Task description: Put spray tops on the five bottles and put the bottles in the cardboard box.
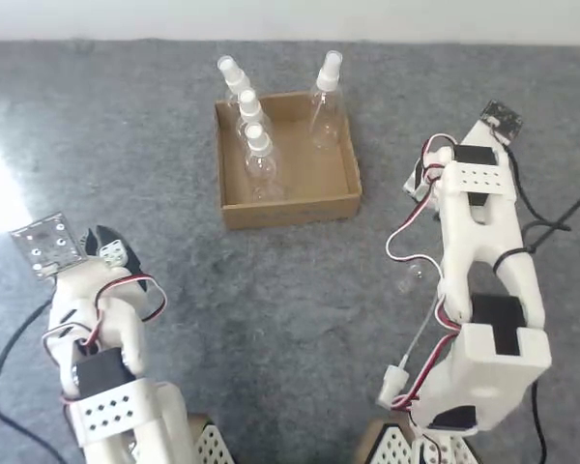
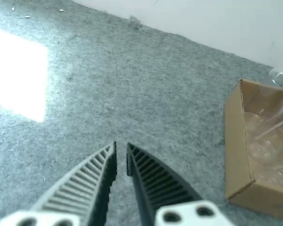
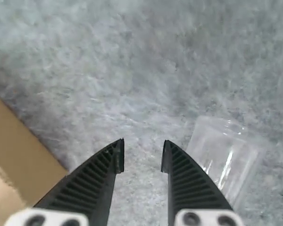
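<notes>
Fifth bottle (image 1: 412, 275) lying on carpet (image 1: 271, 319) beside right arm, probably waiting for top. Right gripper (image 3: 142, 143) hovering just beside it, jaws apart, empty. Four capped bottles (image 1: 258, 155) standing in cardboard box (image 1: 290, 211). Left gripper (image 2: 121, 148) idling, jaws nearly together, empty. Arm hiding bottle's neck; white piece (image 1: 391, 385) near arm base looking like spray top, uncertain.

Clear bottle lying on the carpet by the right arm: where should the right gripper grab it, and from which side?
Probably mid-body, coming down from above: the clear bottle lies on its side on the carpet beside the open right gripper, so the jaws can close across its round barrel.
</notes>
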You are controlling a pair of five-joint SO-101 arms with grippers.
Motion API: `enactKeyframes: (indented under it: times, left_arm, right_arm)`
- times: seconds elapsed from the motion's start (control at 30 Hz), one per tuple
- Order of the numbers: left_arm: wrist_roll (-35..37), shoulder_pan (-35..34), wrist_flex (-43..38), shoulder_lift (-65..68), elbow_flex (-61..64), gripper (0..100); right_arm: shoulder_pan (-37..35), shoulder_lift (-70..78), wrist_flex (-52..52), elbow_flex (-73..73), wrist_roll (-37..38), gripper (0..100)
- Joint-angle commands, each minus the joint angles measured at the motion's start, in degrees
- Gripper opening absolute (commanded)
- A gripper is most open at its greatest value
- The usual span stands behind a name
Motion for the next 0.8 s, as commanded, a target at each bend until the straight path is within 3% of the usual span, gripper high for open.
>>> enactKeyframes:
  times: [0.0,0.17,0.77]
  left_arm:
    - [-0.53,-0.09,-1.58,-0.70,-0.66,4]
    - [-0.53,-0.09,-1.58,-0.70,-0.66,4]
    - [-0.53,-0.09,-1.58,-0.70,-0.66,4]
  right_arm:
    - [0.92,-0.22,0.66,-3.69,0.88,9.9]
    - [3.65,1.45,0.13,-3.78,0.88,0.2]
    - [13.93,3.47,3.30,-3.69,0.97,0.6]
